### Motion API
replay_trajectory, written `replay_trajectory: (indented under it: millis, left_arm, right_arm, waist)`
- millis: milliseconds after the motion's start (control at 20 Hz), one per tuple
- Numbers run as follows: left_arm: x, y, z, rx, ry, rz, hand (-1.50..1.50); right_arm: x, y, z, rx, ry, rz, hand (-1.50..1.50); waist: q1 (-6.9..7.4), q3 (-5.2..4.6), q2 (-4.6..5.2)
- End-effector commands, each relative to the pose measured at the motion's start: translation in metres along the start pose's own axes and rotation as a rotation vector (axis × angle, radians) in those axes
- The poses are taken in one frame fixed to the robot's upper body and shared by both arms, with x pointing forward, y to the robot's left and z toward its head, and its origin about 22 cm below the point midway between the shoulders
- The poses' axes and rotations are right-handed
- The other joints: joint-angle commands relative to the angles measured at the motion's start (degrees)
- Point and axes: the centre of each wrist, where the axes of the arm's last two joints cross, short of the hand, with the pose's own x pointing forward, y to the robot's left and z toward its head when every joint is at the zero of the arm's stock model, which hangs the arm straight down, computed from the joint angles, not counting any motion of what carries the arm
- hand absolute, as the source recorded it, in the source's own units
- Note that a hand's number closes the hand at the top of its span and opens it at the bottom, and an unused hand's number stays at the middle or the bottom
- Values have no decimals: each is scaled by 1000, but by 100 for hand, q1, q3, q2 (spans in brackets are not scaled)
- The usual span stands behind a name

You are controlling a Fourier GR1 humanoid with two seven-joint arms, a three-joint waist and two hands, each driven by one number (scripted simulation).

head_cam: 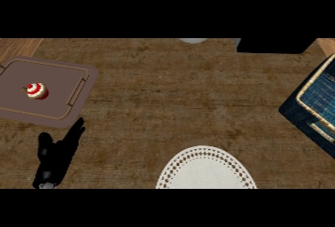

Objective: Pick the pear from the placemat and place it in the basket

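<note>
While the left hand (57, 155) rests open on the worktop (183, 88), fingers straight, white placemat (206, 170) beside, blue basket (317, 104) far right, pear unseen.

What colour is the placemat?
White, with a perforated lace-like border; the placemat shows in the head view, bottom centre.

White round lace-edged placemat (206, 170) flat on brown counter at lower edge, partly cut off. Dark blue woven basket (317, 104) with tan rim at right edge, tilted.
</note>
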Motion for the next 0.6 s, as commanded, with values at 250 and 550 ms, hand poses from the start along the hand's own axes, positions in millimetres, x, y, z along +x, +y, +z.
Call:
replay_trajectory:
  millis: [250, 550]
  left_arm:
    - [-16, -9, 13, 3, 114, -4, 0]
    - [-11, 6, 1, 16, 95, 2, 0]
  right_arm:
    - [-57, 10, -14, 8, 25, -77, 150]
    - [-54, 1, -10, -90, 86, 217, 150]
  waist:
    - [-29, -40, 40]
    - [30, -31, 96]
